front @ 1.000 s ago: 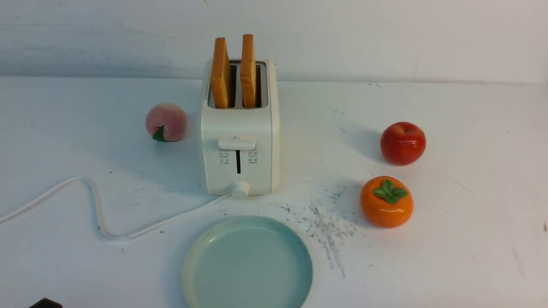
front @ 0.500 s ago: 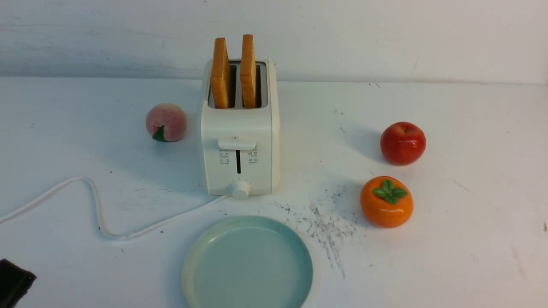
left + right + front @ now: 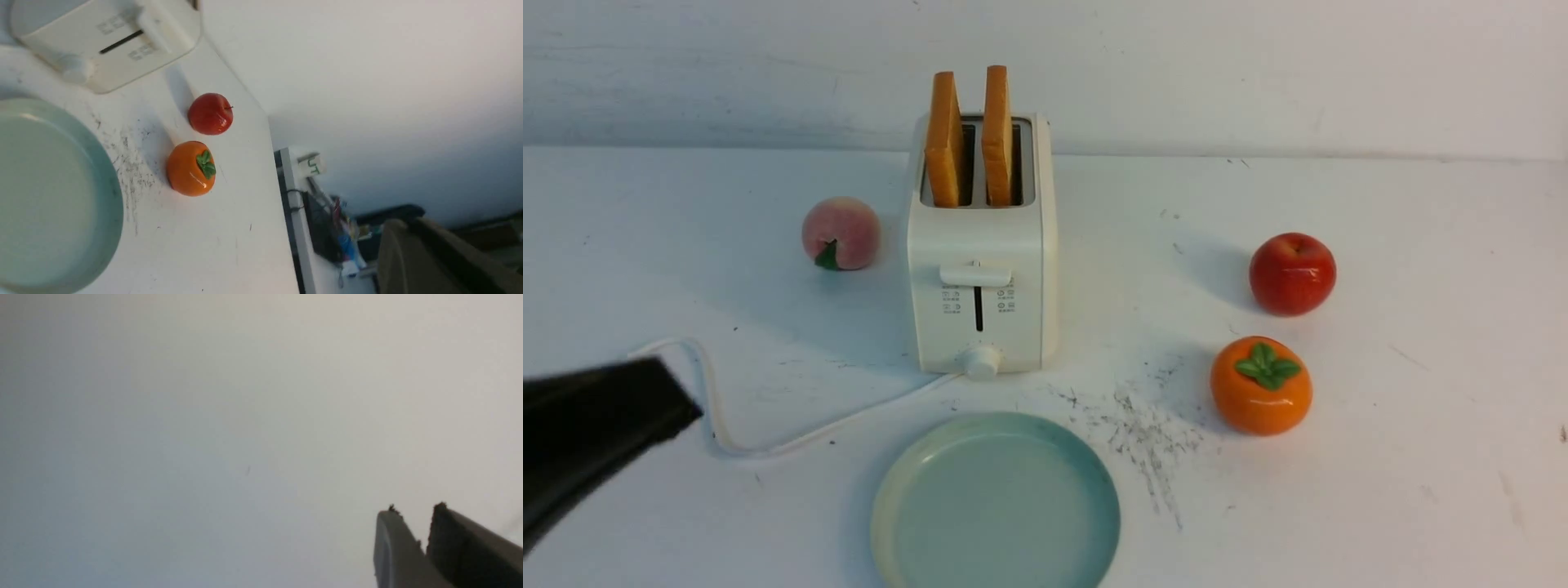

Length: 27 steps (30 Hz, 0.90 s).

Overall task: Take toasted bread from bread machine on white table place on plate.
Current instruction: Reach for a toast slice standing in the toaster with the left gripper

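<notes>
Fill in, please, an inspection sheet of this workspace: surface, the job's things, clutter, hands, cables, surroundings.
Surface: white table, dark scuff marks to the right of the plate.
Job's things: two slices of toasted bread upright in the slots of the bread machine; plate bare, in front of it.
Clutter: peach left of the machine; apple and persimmon to its right.
Hands: left hand shut, blurred, near the left edge; right hand has nothing between its fingers, open or shut unclear.
Cables: white cord winds from the machine to the left edge.
Surroundings: pale wall behind; blurred items beyond the table's edge.
</notes>
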Tool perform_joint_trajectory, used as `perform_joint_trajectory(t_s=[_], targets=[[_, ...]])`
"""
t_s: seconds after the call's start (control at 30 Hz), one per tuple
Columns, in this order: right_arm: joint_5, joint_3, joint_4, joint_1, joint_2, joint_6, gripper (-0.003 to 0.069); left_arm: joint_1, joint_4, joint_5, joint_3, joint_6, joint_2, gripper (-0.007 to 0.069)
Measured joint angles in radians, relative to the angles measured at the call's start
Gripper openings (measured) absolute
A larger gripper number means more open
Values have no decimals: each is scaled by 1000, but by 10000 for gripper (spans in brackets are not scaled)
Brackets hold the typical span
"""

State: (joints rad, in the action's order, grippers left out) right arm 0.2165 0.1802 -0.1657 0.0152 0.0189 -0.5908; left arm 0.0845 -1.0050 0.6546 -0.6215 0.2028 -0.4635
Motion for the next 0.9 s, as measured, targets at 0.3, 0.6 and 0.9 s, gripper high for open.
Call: perform_joint_trajectory(t_s=[0.3,0.6,0.9], targets=[[-862,514,188,0,369,242,-18,0,146,248,-361,-157,-547,-14],[-1283,614,0,28,707,522,-10,0,371,328,-730,-118,-904,24],[-1271,616,-141,128,876,653,-1,0,392,340,-1068,-88,-1183,269]])
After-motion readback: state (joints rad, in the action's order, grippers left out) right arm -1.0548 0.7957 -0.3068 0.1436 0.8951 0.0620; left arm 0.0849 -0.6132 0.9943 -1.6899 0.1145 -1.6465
